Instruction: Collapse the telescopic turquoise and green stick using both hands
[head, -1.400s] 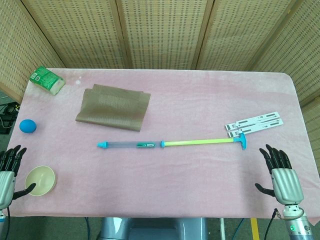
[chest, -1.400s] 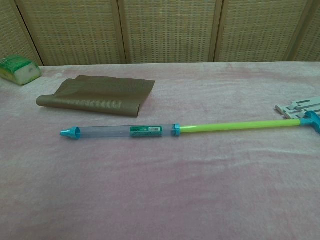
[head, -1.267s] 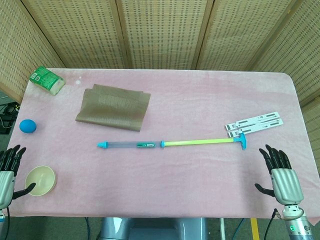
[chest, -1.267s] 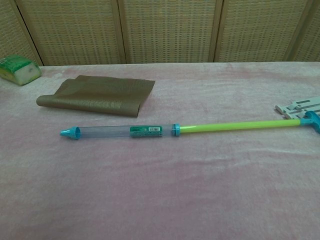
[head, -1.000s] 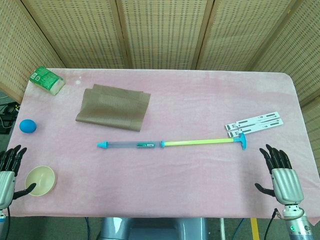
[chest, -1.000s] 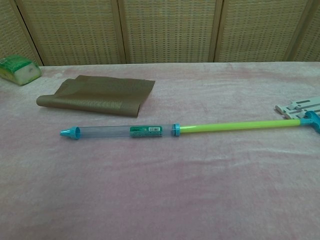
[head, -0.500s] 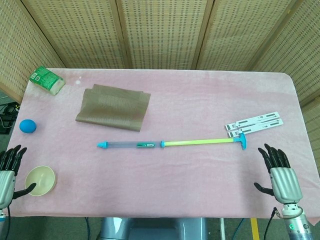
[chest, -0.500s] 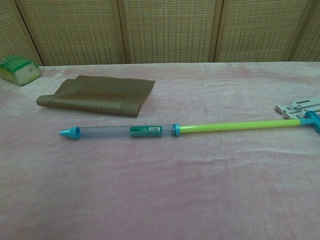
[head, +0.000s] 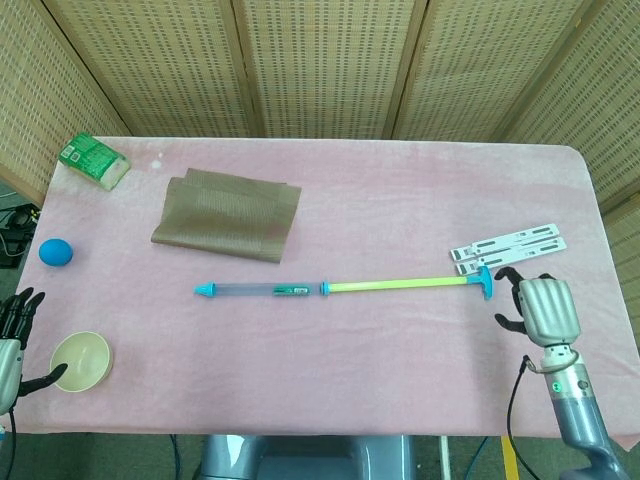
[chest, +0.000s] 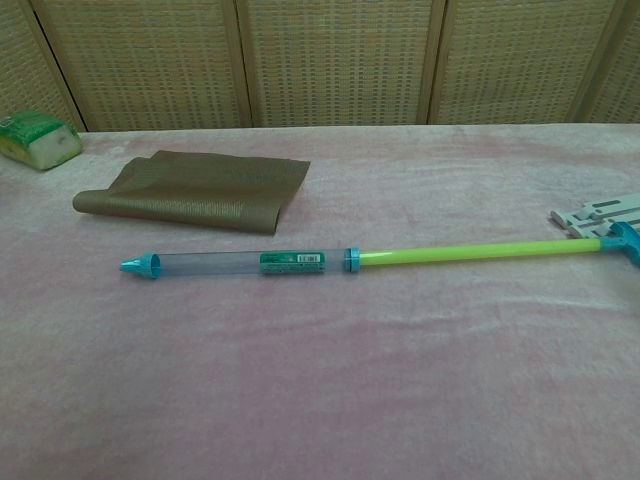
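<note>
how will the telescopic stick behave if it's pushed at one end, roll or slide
The telescopic stick is round and thin, so it could roll on the pink cloth. Its turquoise T-handle sticks out sideways and would probably stop a full turn. The clear barrel and thin green rod look like light, stiff plastic, so it likely stays straight.

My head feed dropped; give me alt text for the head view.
Extended turquoise and green telescopic stick lies untouched across the pink table. The right robot hand is beside its T-handle end; the left robot hand is near a cream bowl.
</note>
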